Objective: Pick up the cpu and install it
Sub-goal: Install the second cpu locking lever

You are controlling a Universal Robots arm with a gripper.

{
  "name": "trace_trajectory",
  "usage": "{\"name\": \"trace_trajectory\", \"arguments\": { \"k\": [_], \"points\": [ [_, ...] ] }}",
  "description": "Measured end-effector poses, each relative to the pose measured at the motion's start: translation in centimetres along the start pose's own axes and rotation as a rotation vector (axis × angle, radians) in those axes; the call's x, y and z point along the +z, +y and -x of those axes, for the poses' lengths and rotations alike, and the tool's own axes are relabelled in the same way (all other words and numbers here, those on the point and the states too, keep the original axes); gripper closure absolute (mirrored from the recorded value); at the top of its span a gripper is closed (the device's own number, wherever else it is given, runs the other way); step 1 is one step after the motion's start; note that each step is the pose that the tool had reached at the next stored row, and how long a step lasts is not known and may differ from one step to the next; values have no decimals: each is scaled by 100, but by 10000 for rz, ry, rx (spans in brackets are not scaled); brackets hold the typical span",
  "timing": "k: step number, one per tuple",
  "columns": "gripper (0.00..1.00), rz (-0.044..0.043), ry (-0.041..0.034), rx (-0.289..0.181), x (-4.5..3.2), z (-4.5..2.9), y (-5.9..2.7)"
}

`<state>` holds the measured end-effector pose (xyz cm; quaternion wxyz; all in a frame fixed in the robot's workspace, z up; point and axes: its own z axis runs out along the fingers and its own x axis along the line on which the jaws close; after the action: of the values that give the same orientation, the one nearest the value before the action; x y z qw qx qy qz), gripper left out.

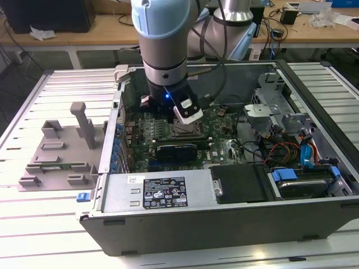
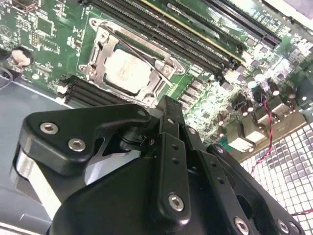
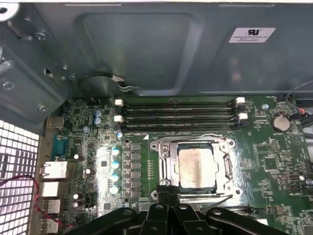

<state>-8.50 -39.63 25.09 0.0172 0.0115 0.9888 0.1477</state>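
Hovering inside the open computer case (image 1: 314, 168), the gripper (image 3: 168, 205) hangs just above the motherboard (image 3: 274, 161). The cpu (image 3: 195, 168) lies flat in the socket frame (image 3: 166, 164), centre of the first wrist view, directly ahead of the gripper. Square chip, no long axis. Nothing visibly held; the fingers are pressed together
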Motion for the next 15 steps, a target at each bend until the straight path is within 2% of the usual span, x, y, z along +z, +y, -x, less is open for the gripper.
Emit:
{"name": "trace_trajectory", "arguments": {
  "k": [1, 4, 5, 6, 7, 8, 9, 11, 12, 13, 15],
  "points": [
    [89, -130, -1, 15, 1, 39, 1],
    [89, -385, -14, 47, 6, 128, 6],
    [89, -418, -16, 55, 7, 155, 7],
    [89, -452, -17, 71, 9, 224, 8],
    [89, -463, -17, 83, 11, 261, 8],
    [89, -463, -20, 97, 23, 302, -30],
    [89, -465, -21, 103, 24, 304, -70],
    [89, -465, -23, 106, 88, 282, -102],
    [89, -466, -23, 107, 130, 237, -116],
    [89, -466, -24, 112, 179, 140, -134],
    [89, -465, -24, 114, 230, 83, -151]
  ]
}}
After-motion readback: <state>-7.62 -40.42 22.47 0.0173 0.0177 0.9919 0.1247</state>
